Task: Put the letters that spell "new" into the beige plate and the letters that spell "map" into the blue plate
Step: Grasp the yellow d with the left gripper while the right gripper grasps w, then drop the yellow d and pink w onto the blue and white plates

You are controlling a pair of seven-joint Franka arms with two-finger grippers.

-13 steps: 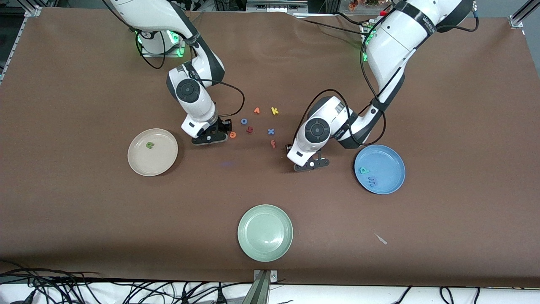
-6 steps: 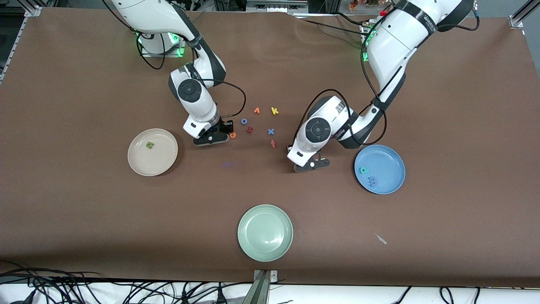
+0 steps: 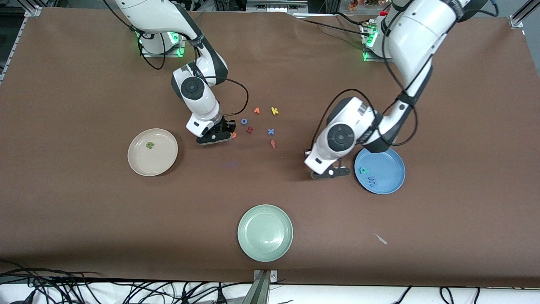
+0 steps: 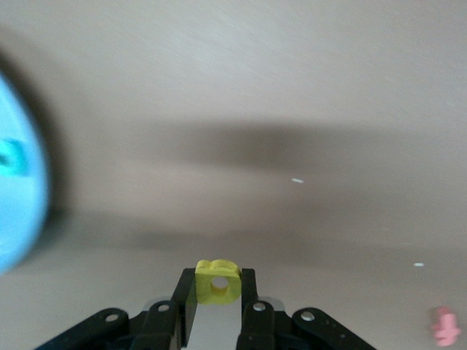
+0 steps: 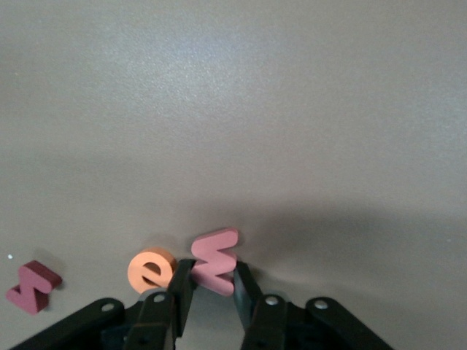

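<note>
My right gripper [image 3: 216,137] is down at the table among the loose letters, closing on the red w [image 5: 215,261]. The orange e [image 5: 152,270] lies right beside it, touching one finger. In the front view the w is hidden under the hand; the e [image 3: 233,135] peeks out. My left gripper [image 3: 332,172] is shut on the yellow a [image 4: 217,282], just off the rim of the blue plate [image 3: 390,160], on the right arm's side of it. That plate holds the teal p [image 3: 364,170] and blue m [image 3: 372,181]. The green n [image 3: 149,145] lies in the beige plate [image 3: 162,162].
Loose letters lie between the arms: a blue o [image 3: 244,121], a dark red letter [image 3: 249,129], an orange letter [image 3: 256,110], a yellow k [image 3: 274,111], a blue x [image 3: 271,131], a red f [image 3: 273,144]. A pale green plate [image 3: 265,247] sits nearest the front camera.
The left arm has carried the yellow a toward the blue plate. The right gripper has shifted slightly toward the letters and is closing on the red w.
</note>
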